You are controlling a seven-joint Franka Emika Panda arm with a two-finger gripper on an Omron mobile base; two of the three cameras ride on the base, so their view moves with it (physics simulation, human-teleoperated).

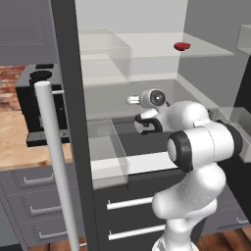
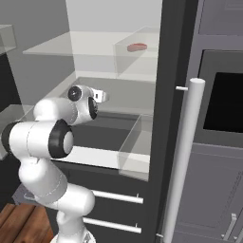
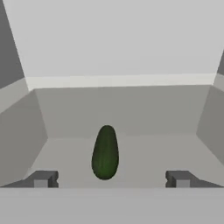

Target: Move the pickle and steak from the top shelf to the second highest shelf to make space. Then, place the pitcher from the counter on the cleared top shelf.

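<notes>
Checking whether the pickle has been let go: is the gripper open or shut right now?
Open. In the hand view the gripper has its fingertips far apart, and the pickle lies between them, touching neither.

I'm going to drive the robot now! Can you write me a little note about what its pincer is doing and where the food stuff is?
Pincer: open and empty, fingertips spread wide on either side of the pickle, not touching it.
Pickle: lying on the second highest shelf, just ahead of the pincer, so that move looks done.
Steak: on the top shelf, to the right of its clear bin in the left base view.
Left to do: back the arm out, carry the steak down to the second shelf, then fetch the pitcher and set it on the top shelf.
</notes>
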